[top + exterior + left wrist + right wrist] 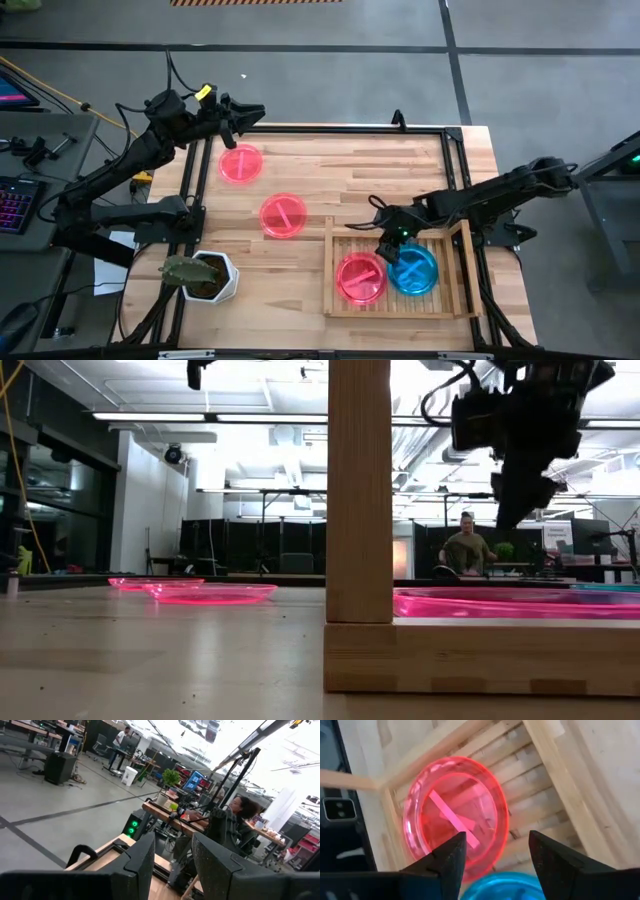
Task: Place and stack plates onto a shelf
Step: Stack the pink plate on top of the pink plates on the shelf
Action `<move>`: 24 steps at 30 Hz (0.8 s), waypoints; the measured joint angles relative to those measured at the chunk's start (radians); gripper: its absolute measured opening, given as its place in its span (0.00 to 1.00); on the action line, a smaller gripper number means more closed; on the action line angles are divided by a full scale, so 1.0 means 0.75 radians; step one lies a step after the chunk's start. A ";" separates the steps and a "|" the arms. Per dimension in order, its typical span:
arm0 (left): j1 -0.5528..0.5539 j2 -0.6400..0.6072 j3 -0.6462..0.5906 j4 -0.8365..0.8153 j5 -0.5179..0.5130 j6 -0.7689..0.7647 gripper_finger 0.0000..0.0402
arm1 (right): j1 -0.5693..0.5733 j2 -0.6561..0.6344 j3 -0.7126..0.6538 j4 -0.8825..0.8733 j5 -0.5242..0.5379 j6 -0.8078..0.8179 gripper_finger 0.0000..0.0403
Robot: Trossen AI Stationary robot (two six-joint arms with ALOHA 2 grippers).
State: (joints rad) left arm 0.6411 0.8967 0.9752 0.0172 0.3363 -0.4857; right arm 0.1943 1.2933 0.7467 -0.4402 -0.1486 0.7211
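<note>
- The right gripper point(388, 247) hangs released, jaws apart, over the shelf point(399, 308), above a pink plate point(361, 277) and a teal plate point(414, 270).
- The left gripper point(248, 113) waits parted, empty, at the table's far edge.

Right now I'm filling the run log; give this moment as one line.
right gripper: open above shelf | shelf: pink plate, blue plate | table: two pink plates | left gripper: open, table's far edge

The wooden tabletop point(330, 170) carries two pink plates point(241, 163) point(284, 215) toward 10 o'clock, a plant pot point(213, 275) at 7, and the shelf point(455, 270) at 4.
</note>
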 joint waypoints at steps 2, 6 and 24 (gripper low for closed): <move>0.000 0.000 0.000 -0.005 0.000 0.022 0.30 | 0.000 -0.022 0.029 -0.084 0.002 -0.044 0.50; 0.001 0.000 0.000 -0.004 -0.001 0.032 0.30 | 0.010 -0.116 0.051 -0.266 0.072 -0.076 0.50; -0.014 -0.001 -0.111 0.074 0.002 0.168 0.30 | -0.193 -0.761 -0.332 0.626 0.820 0.048 0.50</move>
State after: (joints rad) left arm 0.6309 0.8963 0.8920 0.0728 0.3381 -0.3595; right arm 0.0495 0.7225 0.4979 0.0291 0.4665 0.7572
